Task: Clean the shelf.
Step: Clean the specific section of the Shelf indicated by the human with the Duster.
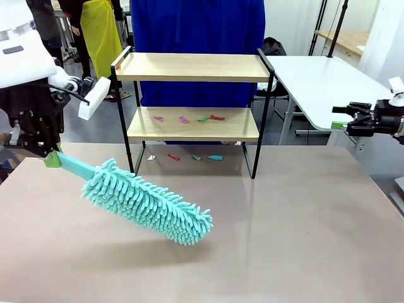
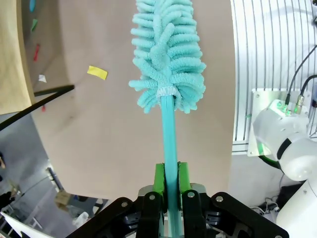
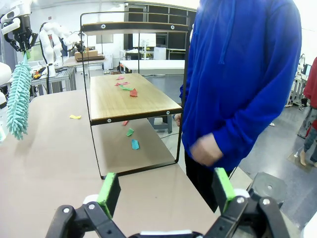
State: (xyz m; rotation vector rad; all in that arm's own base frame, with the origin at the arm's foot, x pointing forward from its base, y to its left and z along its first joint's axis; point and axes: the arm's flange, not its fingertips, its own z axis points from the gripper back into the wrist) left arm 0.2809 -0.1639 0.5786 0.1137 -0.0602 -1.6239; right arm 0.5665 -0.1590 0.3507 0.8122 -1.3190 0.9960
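Nearest: teal duster (image 1: 146, 202), slanting over the tabletop (image 1: 284, 240) toward its left edge, handle pinched in the left pincer (image 2: 171, 179). Right pincer (image 3: 166, 191) spread, off the right edge. Shelf (image 1: 192, 67) mid far edge, coloured scraps (image 1: 186, 118) on the lower board.

Your left gripper (image 1: 53, 158) is held well above the table at the left, pinched on the duster (image 1: 148, 202) handle; your right gripper (image 1: 343, 118) hangs far right, pointing inward, jaws wide apart.

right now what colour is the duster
The duster is turquoise, handle included; clearest in the front view.
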